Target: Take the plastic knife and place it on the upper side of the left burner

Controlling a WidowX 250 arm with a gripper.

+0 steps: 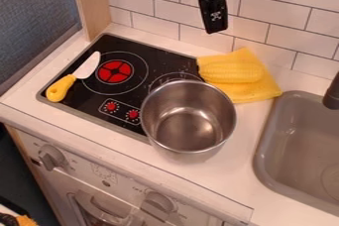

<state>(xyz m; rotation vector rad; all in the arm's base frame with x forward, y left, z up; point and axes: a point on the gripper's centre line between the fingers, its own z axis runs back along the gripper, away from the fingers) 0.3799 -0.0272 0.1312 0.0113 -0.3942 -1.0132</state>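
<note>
Yellow-handled knife [86,67] overlaps left burner [122,72], handle at 8 o'clock, blade toward 10. Gripper [215,28] hangs farther back at 2 o'clock, can't tell if open or closed. Pick step, I judge: come down on handle, grasp, shift knife to 12.

white brick-tile wall [159,8] | blue-grey panel [36,17], left | wooden post [92,2] beside it

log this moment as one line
gripper: above counter | knife: beside left burner's red centre | pot: on stove, right | corn: on yellow cloth
</note>
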